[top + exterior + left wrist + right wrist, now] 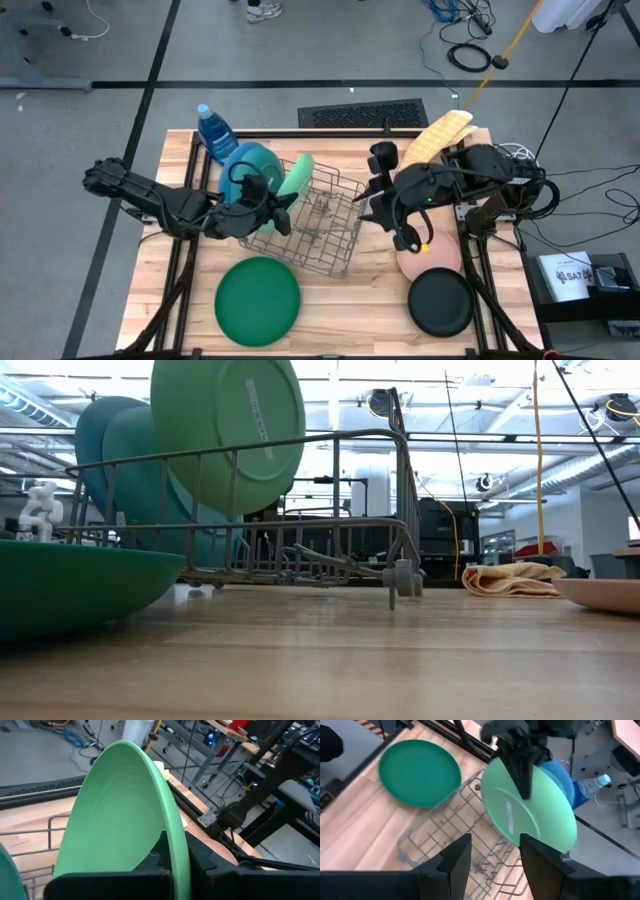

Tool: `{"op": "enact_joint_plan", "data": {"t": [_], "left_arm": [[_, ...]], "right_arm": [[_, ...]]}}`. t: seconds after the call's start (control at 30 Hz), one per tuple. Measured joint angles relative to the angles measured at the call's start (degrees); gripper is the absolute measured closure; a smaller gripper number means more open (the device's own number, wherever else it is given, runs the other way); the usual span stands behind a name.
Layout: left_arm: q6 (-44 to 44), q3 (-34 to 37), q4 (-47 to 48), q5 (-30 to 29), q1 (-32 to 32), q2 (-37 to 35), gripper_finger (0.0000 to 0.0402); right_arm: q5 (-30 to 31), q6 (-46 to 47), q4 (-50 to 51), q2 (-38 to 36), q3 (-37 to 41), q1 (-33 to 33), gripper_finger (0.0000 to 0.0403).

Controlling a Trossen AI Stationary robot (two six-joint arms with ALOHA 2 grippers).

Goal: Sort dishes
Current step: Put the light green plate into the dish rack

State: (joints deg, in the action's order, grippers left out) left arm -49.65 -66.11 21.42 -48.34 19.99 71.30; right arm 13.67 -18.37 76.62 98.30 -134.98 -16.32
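Over the wire rack (318,222), your left gripper (283,207) is clamped on the rim of the light green plate (297,176); the left wrist view shows both fingers (161,854) pinching the plate's edge, one on each face. You hold the plate on edge above the rack's left end, just beside the blue plate (248,165), which already stands upright there with the blue bottle (214,128) behind it. From table height, the green plate's lower edge is below the rack's top wire but still above the rack floor, so I judge it is not yet seated.

Your right gripper (372,207) waits at the rack's right side, fingers spread and holding nothing, looking across at the plate. The dark green plate (258,299) lies flat on the table in front of the rack; the pink plate (432,260) and the black plate (441,302) lie front right, touching or overlapping. A yellow cloth (436,136) sits at the back right.

The step in hand looks like racking the second of five plates. Next, you would lower the green plate straight down into a slot beside the blue one, keep it upright and parallel, and let go only once the wires carry it. Watch that its rim does not knock the blue plate.
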Motion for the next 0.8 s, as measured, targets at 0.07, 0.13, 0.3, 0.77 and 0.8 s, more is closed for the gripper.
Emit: {"op": "enact_joint_plan", "data": {"t": [0.07,0.13,0.3,0.77,0.8], "left_arm": [[-1.16,0.00,0.27,0.00,0.04,0.48,0.0390],[-1.93,0.00,0.25,-0.12,0.28,0.78,0.0390],[-3.84,0.86,-0.10,-1.25,0.91,1.07,0.0390],[-5.13,18.39,-13.71,-1.32,-0.71,-10.75,0.0390],[-5.46,19.12,-13.73,-0.69,-1.16,-11.04,0.0390]], "right_arm": [[-0.02,0.51,0.00,0.00,0.00,-1.18,0.0243],[-0.01,1.27,-0.02,0.00,0.00,-2.45,0.0243],[0.07,1.66,-0.09,0.44,0.02,-6.10,0.0243],[6.04,1.71,-3.02,0.48,0.02,-11.60,0.0243],[6.05,1.72,-3.05,0.48,0.02,-11.58,0.0243]]}}
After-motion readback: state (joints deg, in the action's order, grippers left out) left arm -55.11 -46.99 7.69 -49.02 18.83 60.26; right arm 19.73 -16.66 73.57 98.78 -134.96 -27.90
